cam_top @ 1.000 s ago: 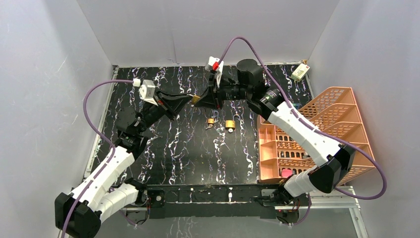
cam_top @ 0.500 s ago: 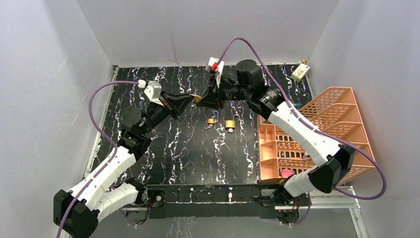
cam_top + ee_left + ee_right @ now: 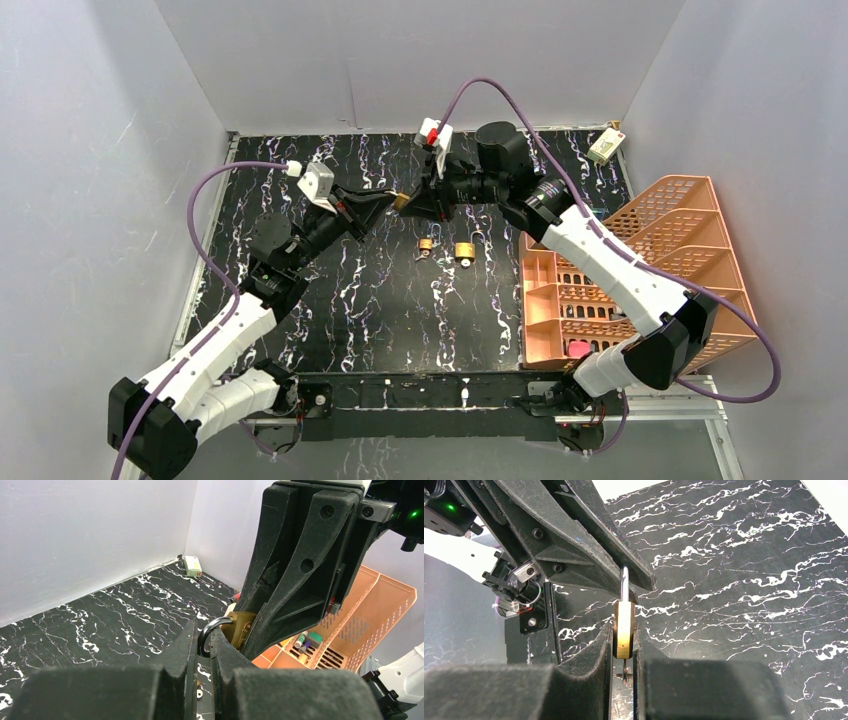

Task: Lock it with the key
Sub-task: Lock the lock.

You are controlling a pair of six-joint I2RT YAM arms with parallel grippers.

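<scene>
A brass padlock (image 3: 399, 200) hangs in the air between my two grippers at the back middle of the table. My right gripper (image 3: 623, 628) is shut on the brass body (image 3: 623, 635). The steel shackle (image 3: 624, 582) points away from it. A small key (image 3: 624, 673) sticks out of the body's underside, between the right fingers. My left gripper (image 3: 202, 632) is shut on the shackle (image 3: 214, 626), with the brass body (image 3: 241, 625) just beyond its tips. In the top view the left gripper (image 3: 386, 201) and right gripper (image 3: 412, 203) meet tip to tip.
Two more small brass padlocks (image 3: 426, 245) (image 3: 465, 251) lie on the black marbled table (image 3: 380, 300), below the grippers. An orange compartment basket (image 3: 640, 270) stands at the right, with small items in it. A white box (image 3: 603, 147) sits at the back right corner.
My left arm has barely moved. The right arm has hardly moved.
</scene>
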